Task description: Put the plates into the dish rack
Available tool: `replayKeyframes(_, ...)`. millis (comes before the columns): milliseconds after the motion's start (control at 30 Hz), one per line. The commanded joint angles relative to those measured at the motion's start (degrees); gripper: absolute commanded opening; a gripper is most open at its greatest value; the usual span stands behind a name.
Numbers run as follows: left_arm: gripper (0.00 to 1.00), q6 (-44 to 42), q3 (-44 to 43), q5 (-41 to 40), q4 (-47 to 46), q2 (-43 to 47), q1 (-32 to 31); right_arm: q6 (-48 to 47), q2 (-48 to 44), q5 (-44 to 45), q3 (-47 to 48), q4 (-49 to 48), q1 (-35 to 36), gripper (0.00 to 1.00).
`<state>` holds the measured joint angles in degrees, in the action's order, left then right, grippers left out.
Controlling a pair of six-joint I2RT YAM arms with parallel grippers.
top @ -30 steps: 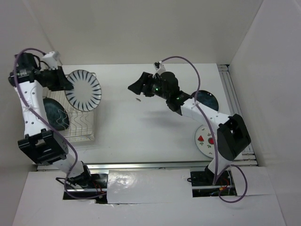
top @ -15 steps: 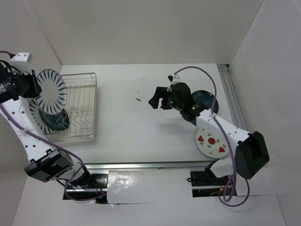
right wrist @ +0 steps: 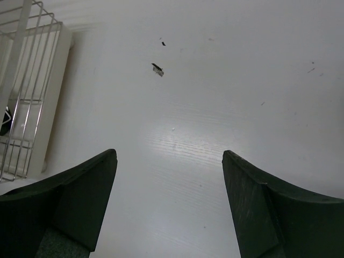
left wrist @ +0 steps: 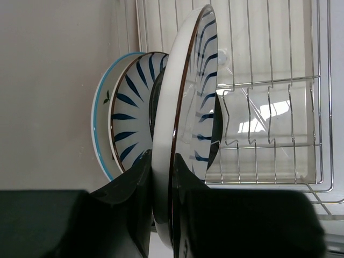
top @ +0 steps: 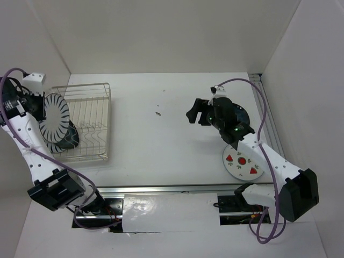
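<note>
Blue-striped china, a striped plate (left wrist: 188,102), stands on edge in the left pincer (left wrist: 164,180), whose fingers pinch its upper rim from both faces. It hangs over the left end of the dish rack (top: 94,126). It is most likely held upright because the tines only accept a plate edge-first.

Already standing there are a second striped plate (left wrist: 131,110), a dark plate (left wrist: 157,99) pressed close in front of it, and a teal-rimmed plate (left wrist: 100,107) at the back. Only a small leaf print shows on that last one, so it is possibly a watermelon one, though I cannot be sure. Whether the held plate's bottom edge has met a slot is not clear.

The right pincer (right wrist: 169,199) is spread wide and carries nothing, poised over bare worktop (right wrist: 226,107) near a small dark speck (right wrist: 157,69). Lying flat on the worktop are a watermelon plate (top: 243,163) and a dark blue plate (top: 242,115), the latter mostly covered by the right arm.
</note>
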<state>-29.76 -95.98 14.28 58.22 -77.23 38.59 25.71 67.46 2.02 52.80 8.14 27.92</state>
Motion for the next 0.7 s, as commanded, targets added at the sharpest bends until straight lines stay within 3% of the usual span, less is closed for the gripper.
replayKeyframes(0, 0.0, -1.01, 1.41, 0.75, -7.59, 3.05, 0.17, -1.81, -0.58, 1.58, 0.29, 1.61, -0.94, 0.86)
replayKeyframes(167, 0.0, 6.01, 4.48, -0.3, -8.29, 2.52, 0.17, -1.81, 0.65, 8.16, -0.76, 2.14, -4.27, 0.86)
replayKeyframes(433, 0.0, 9.02, 9.06, 0.22, -10.76, 2.52, 0.17, 1.78, 5.31, 13.0, 1.43, 5.31, -13.5, 0.89)
replayKeyframes(667, 0.0, 9.72, 14.5, 0.22, -11.28, 4.19, 0.17, 2.41, 4.17, 7.03, -3.58, 2.76, -24.05, 0.91)
